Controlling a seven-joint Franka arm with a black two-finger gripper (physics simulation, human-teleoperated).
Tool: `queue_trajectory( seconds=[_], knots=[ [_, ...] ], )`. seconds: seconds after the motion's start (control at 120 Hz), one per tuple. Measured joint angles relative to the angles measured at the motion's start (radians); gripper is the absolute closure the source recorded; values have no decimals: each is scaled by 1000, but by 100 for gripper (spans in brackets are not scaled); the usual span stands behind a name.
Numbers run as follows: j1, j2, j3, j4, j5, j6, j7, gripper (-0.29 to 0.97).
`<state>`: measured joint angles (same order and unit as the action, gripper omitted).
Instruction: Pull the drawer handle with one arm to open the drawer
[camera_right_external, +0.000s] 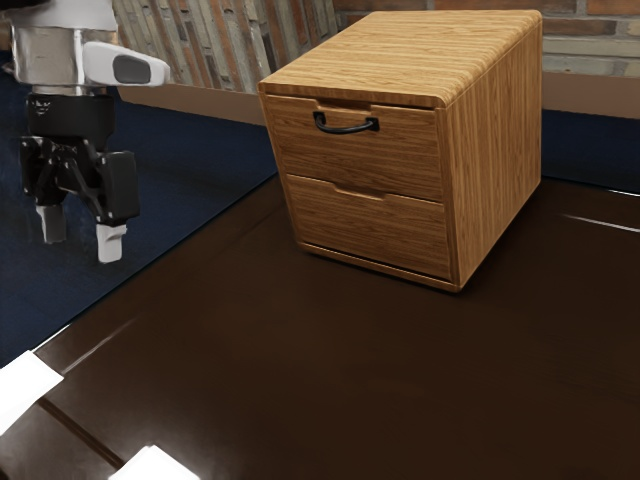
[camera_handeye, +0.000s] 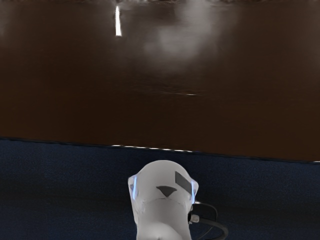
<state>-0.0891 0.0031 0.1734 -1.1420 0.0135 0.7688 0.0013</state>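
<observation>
Hanging at the exterior view's left, the tool (camera_right_external: 80, 232) points down with its fingers spread wide, holding nothing. Well apart from it, the black handle (camera_right_external: 345, 125) sits on the shut top drawer (camera_right_external: 355, 155) of a wooden cabinet (camera_right_external: 490, 130) standing on the dark counter (camera_right_external: 300, 380).

The cabinet (camera_right_external: 490, 150) stood on the counter (camera_right_external: 330, 370) in the upper right of the frame, its handle (camera_right_external: 345, 125) on the upper drawer (camera_right_external: 400, 160) above the lower drawer (camera_right_external: 370, 225), with the fingers (camera_right_external: 110, 240) at the left edge, well apart from it.
</observation>
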Motion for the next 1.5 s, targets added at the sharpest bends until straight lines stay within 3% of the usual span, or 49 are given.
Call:
queue_trajectory(
  seconds=[0.183,0.242,0.283,0.333,0.433,0.575,0.883,1.5],
  knots=[
    [116,2,-54,-80,31,349,38,0],
    [144,-104,-101,-240,41,534,153,0],
    [98,-149,-125,-323,46,653,238,0],
    [42,-171,-138,-364,54,757,332,0],
    [34,-179,-169,-394,82,916,523,0],
    [173,-137,-305,-401,74,1074,796,7],
    [212,-18,-303,-360,3,1261,1199,30],
    [226,360,-255,27,-53,1297,1562,34]
  ],
)
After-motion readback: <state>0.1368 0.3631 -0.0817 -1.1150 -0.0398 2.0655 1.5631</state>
